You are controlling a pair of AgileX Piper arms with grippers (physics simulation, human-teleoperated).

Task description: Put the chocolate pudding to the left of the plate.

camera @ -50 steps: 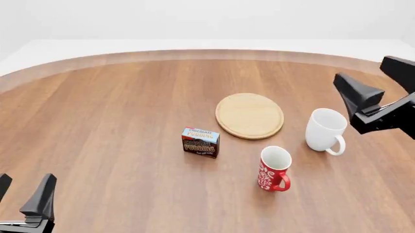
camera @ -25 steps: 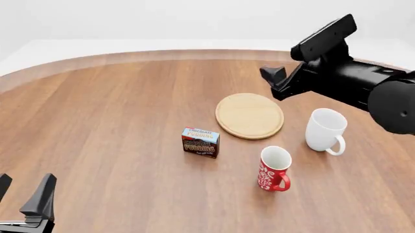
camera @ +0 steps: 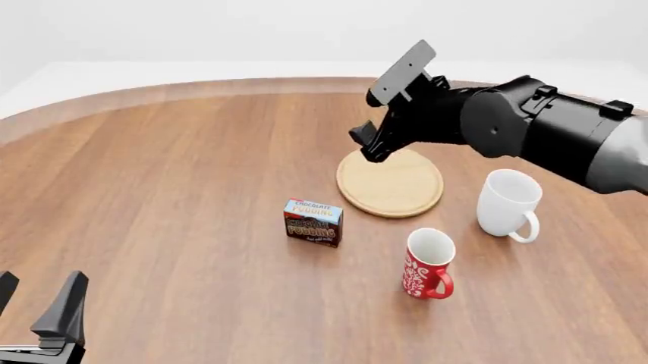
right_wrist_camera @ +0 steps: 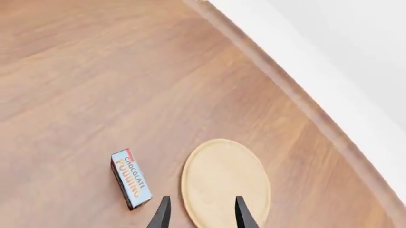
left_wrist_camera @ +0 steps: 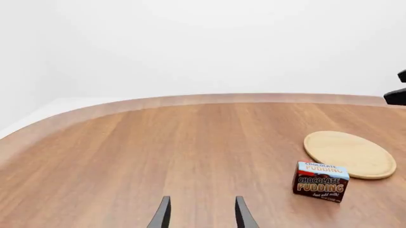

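Now we log the right arm swung far in from the worktop's [camera: 152, 189] right edge: a second ago its right end effector [camera: 366, 144] sat out beyond the white mug [camera: 508, 203]; half a second ago it was over the plate's far right; at this moment it hangs above the plate's [camera: 390, 182] far-left rim. From the right wrist camera we see its two fingertips [right_wrist_camera: 163, 213] parted with nothing between them, the plate and the box both below.

We find the chocolate pudding [camera: 312, 222] unmoved across all three front frames: upright on the worktop at about 8 o'clock from the plate, near its rim but not touching. The red mug [camera: 429, 264] stands at roughly 5 o'clock from the plate, the white mug at 3 to 4 o'clock; neither has shifted.

The left end effector [camera: 36, 307] stays parked at the near-left corner, fingers spread, empty.
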